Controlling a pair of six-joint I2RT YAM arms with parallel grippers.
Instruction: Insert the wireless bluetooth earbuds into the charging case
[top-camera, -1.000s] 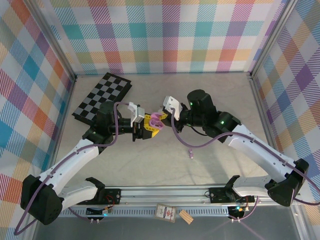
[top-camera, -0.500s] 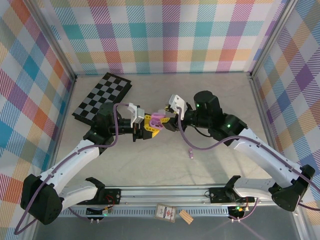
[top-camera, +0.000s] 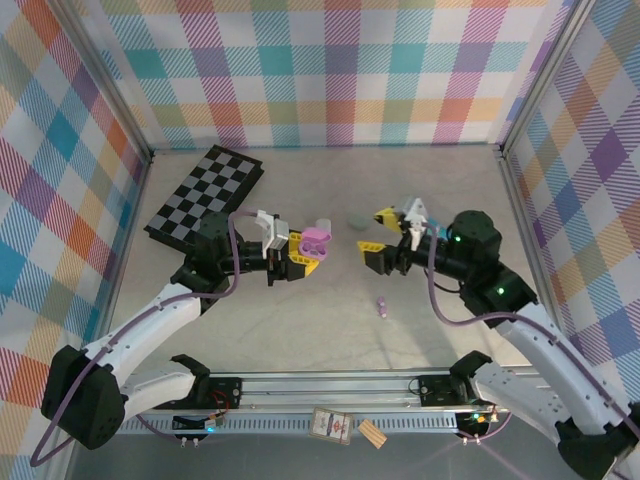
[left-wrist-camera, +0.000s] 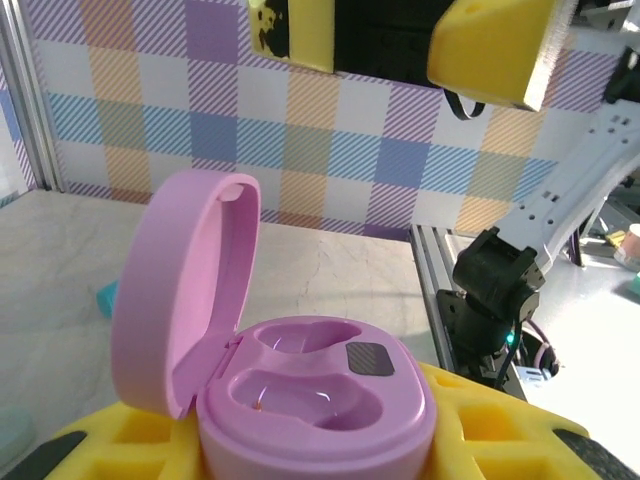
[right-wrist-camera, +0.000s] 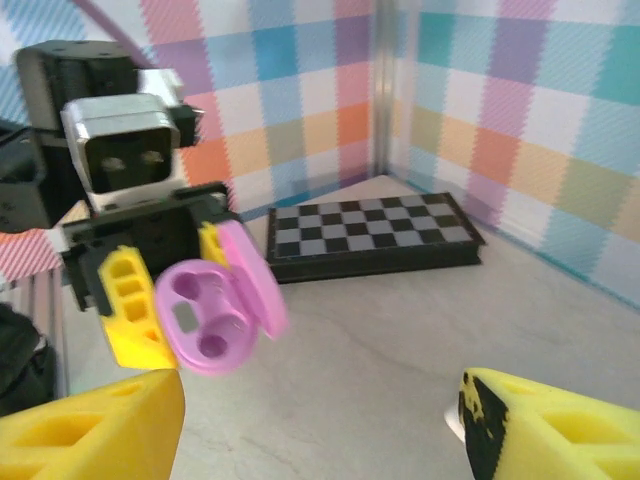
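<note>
The left gripper (top-camera: 303, 252) is clamped on the purple charging case (top-camera: 315, 240) and holds it clear of the worktop (top-camera: 300, 330), a little left of centre. The lid is hinged up. In the left wrist view both wells look bare, so I judge no earbud is seated yet.

The right gripper (top-camera: 378, 231) faces the case from the right with its jaws spread wide and nothing between them. Two purple earbuds lie close together on the worktop right of centre, toward the near edge and well apart from both claws. A folded chessboard (top-camera: 205, 195) sits in the far-left corner.

The step in hand looks like fetching. The right claw needs to drop to one of those earbuds, pinch it lightly across its tiny glossy body, then carry it to an open well at the right angle while the left arm keeps the case level.
</note>
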